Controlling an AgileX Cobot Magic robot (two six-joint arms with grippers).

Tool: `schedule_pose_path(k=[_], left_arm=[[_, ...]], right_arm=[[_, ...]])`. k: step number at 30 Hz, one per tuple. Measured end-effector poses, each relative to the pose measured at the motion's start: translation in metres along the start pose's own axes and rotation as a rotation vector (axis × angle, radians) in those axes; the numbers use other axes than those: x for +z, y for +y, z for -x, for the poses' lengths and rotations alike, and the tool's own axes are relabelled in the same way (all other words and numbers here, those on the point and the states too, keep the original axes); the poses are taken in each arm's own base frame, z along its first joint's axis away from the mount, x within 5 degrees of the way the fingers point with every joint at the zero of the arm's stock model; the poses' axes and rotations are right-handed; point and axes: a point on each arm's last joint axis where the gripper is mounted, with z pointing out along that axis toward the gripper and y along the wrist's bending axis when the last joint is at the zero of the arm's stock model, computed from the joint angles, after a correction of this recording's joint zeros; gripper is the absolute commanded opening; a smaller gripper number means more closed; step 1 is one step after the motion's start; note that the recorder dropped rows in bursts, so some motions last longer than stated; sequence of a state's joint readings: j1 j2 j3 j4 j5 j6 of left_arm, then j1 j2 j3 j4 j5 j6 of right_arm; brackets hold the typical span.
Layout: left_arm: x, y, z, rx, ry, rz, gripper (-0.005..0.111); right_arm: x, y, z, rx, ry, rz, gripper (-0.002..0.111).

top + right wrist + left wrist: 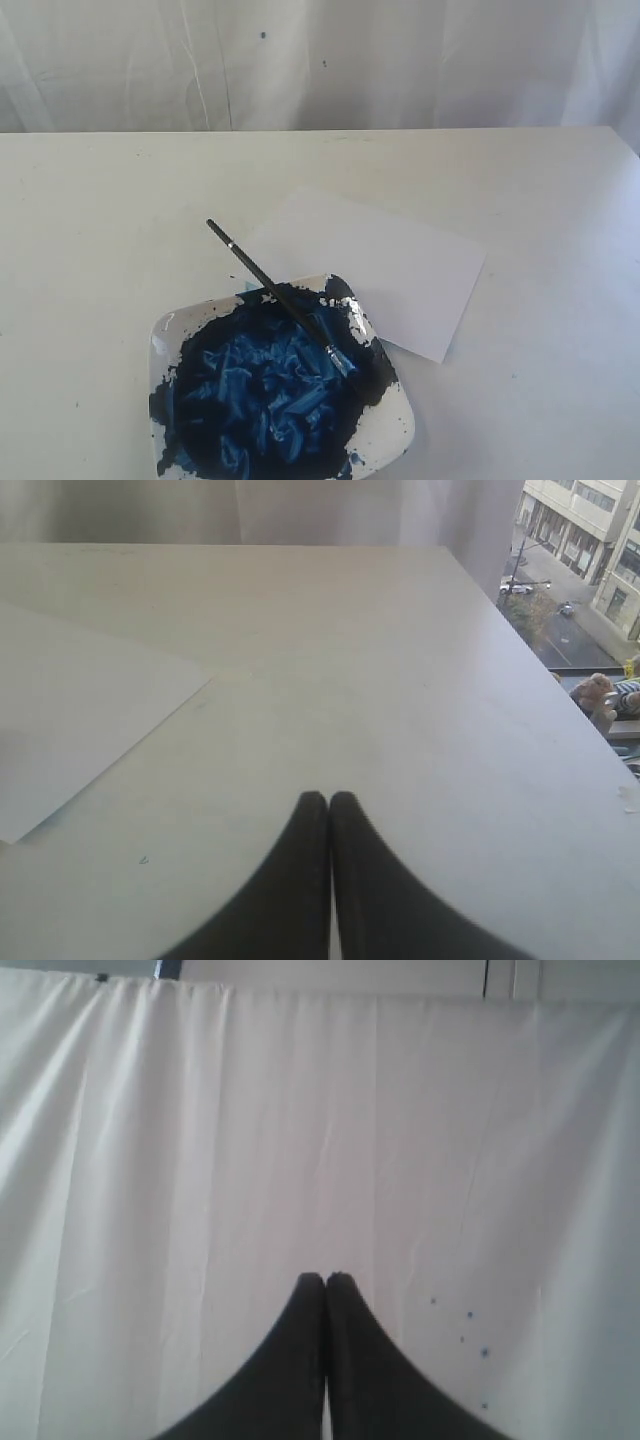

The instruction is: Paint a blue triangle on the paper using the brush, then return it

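The brush (279,296), black-handled with blue-stained bristles, lies slanted across the plate (398,432), its handle end past the rim. The paper (395,268), white and flat, meets that rim.

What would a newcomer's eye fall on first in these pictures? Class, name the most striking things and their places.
First, the white square plate at the near edge of the white table, smothered in dark-blue paint. Next, the long thin black-handled paintbrush lying across it, bristles in the paint and handle jutting over the far rim. Beside them lies the plain white rectangular paper sheet, blank.
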State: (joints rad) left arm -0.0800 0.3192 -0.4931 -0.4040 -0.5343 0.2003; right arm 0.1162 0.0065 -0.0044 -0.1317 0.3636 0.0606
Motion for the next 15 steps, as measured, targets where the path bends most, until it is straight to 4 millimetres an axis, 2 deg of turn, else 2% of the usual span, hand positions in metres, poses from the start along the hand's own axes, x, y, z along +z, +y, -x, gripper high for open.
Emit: schedule_pose_path(k=[5,8,12,15], left_arm=[[0.035,-0.005,-0.02,0.012,0.157,0.002,0.0],[0.053,-0.007,-0.041,-0.004,0.281,0.007,0.0],[0.069,-0.012,-0.08,-0.011,0.535,-0.024,0.0],[0.073,-0.018,-0.108,-0.022,0.771,-0.077,0.0]], right_arm=[[0.0,0.0,0.0,0.0,0.0,0.0,0.0],[0.0,0.0,0.0,0.0,0.0,0.0,0.0],[0.0,0.0,0.0,0.0,0.0,0.0,0.0],[0.0,0.0,0.0,0.0,0.0,0.0,0.0]])
